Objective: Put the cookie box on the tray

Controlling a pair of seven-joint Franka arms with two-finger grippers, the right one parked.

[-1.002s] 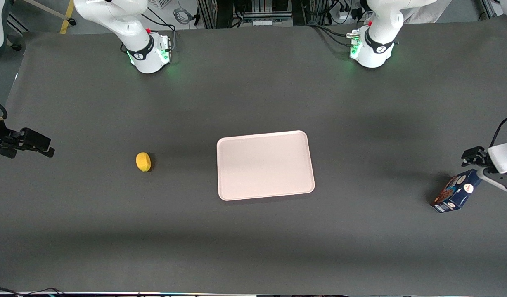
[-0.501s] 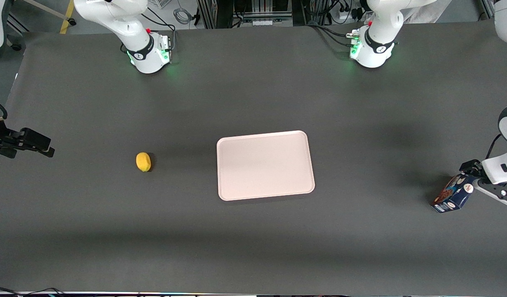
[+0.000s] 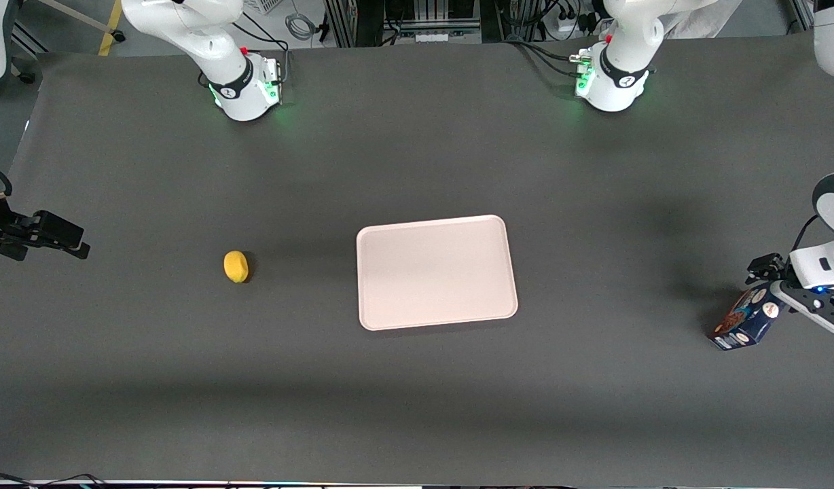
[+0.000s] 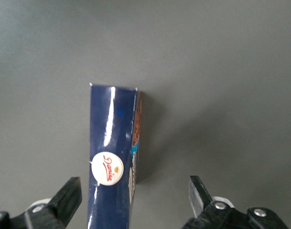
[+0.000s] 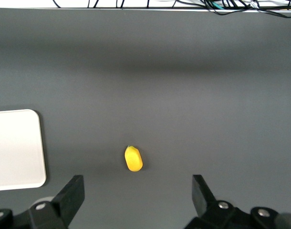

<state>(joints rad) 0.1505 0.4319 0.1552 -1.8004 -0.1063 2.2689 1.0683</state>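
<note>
The left arm's black two-finger gripper (image 4: 133, 198) hangs spread wide over the narrow navy-blue cardboard cookie box (image 3: 748, 318), gripping nothing. The box rests on the dark grey table mat (image 3: 417, 407), well apart from the bare pale pink rectangular tray (image 3: 436, 272). 1 small yellow rounded lump (image 3: 236, 266) lies toward the parked arm's end.

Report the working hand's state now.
Left hand: open, holding nothing, fingers either side of the cookie box at the working arm's end of the table.
</note>
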